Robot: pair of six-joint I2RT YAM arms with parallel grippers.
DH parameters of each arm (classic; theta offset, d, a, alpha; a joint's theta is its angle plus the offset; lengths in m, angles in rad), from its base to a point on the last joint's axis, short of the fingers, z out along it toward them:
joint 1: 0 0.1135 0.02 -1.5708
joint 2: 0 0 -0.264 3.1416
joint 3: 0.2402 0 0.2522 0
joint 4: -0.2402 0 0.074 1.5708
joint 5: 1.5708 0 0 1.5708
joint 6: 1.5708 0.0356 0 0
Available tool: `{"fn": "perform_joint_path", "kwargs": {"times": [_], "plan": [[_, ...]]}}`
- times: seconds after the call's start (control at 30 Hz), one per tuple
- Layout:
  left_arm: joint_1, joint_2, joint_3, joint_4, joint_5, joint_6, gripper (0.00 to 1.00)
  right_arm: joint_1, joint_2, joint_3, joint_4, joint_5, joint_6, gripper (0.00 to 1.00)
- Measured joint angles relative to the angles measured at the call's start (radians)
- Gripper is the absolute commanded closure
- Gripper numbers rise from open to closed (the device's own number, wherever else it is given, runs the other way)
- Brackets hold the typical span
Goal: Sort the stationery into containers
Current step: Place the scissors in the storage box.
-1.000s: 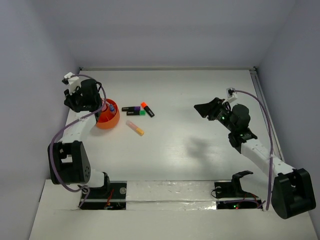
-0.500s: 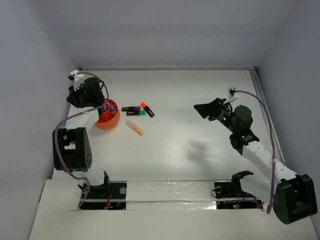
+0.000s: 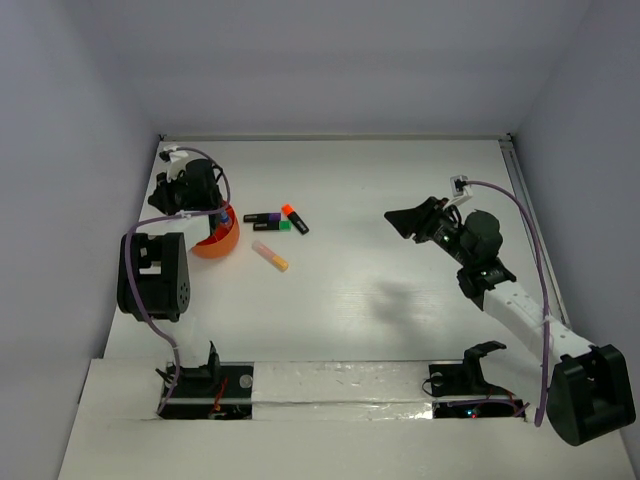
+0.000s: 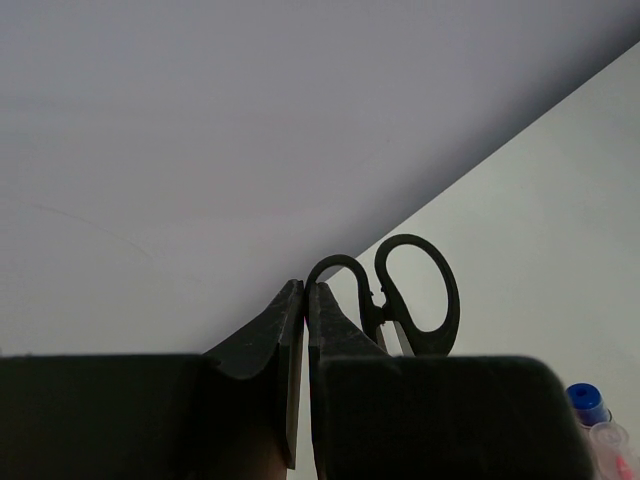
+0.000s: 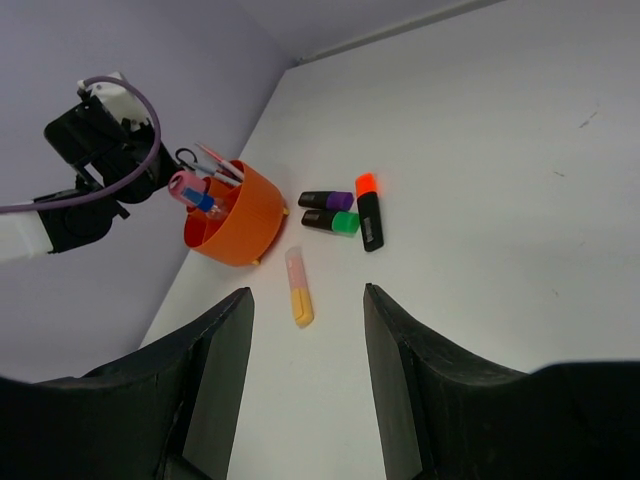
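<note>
Roughly half done, going by what lies where.

In the orange cup [image 5: 240, 225], at the far left of the desk [image 3: 400, 170]:
- 1 pair of black-handled scissors [image 4: 451, 300], handles up
- 1 pink-capped bottle [image 5: 186, 183]
- 1 blue-capped bottle [image 4: 588, 402]
- thin pens [image 5: 218, 162]; looks like two, but too small to count for sure

Loose on the desk, just right of the cup:
- 3 highlighters: purple [image 5: 326, 200] and green [image 5: 332, 222] side by side, with the orange highlighter [image 5: 368, 212] touching or nearly touching their cap ends
- 1 yellow marker [image 5: 298, 290], nearer the arms and apart from the three

That makes 4 items to go and 1 container.

The left fingers [image 4: 275, 340] are pressed together, gap all but gone, nothing visible between them. They sit at the cup's far-left side, tips right at one scissor loop. You can't tell from the left wrist view whether they touch that loop.

The right fingers [image 5: 215, 380] are spread wide and empty. They hang above the desk mid-right, well apart from the loose items but pointed toward them.

My call: your left arm is the one at work, at the cup. The yellow marker is the easiest grab, since it lies on its own.
</note>
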Motion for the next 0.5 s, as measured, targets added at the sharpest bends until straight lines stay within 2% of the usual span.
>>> {"fn": "perform_joint_path", "kwargs": {"times": [0.2, 0.5], "plan": [[-0.011, 0.002, 0.000, 0.008, -0.008, -0.008, 1.00, 0.000, 0.013, 0.000, 0.000, 0.000, 0.000, 0.46], [-0.065, 0.002, 0.000, -0.011, -0.024, -0.047, 0.95, 0.000, 0.019, 0.000, 0.001, 0.000, 0.000, 0.47]]}}
